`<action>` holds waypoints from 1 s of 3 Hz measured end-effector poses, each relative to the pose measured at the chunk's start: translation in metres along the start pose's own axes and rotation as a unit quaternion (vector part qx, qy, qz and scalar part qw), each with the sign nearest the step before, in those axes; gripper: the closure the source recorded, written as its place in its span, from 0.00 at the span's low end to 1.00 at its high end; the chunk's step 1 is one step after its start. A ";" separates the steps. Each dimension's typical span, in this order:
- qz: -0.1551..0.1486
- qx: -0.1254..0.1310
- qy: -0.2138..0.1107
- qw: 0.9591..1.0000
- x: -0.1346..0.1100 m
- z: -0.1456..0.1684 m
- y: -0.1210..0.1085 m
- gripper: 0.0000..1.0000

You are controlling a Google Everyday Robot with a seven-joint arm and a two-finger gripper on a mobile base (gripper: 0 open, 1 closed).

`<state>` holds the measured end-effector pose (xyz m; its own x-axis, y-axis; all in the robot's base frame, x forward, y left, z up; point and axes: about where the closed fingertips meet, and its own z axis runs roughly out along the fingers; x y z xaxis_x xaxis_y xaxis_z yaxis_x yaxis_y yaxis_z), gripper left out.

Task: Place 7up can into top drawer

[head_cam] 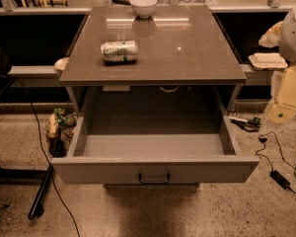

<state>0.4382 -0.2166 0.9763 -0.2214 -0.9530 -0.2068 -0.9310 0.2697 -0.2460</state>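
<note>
- Camera view, the tool: the gripper is partly visible at the right edge of the frame, beside the counter; it is open and not carrying anything.
- Camera view, the task's thing: the 7up can [119, 51] lies on its side on the grey countertop [187, 48], in the front-left part and near the front edge. Its long axis runs left to right.
- Camera view, the goal: the top drawer [153, 171] is pulled well out below the counter, with its handle [154, 178] facing the camera. No object is visible inside it, and its rear part sits in shadow under the counter overhang.
- Camera view, other things: a white bowl [143, 6] stands at the far edge of the counter, well apart from the can. Cables [281, 177] trail over the floor to the right.
- Judgement on progress: the can is not yet picked up, so the whole carry is still to do.
- Risk, rolling: a can on its side probably rolls at a light nudge. An off-centre approach could send it back toward the bowl or forward over the edge.
- Risk, slipping: a grip across the smooth curved wall may let it slide out.
- Risk, release: letting go too far back could strike the overhang, and dropping from too high could make it bounce out.
- Risk, drawer: brushing the front panel on the way down could push the drawer shut.
</note>
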 end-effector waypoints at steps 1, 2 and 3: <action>-0.004 0.012 -0.013 1.000 -0.009 0.003 -0.011 0.00; -0.009 0.030 -0.049 0.998 -0.039 0.021 -0.056 0.00; 0.003 0.041 -0.092 0.995 -0.074 0.043 -0.101 0.00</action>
<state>0.5609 -0.1670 0.9759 -0.1631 -0.9116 -0.3773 -0.9016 0.2930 -0.3182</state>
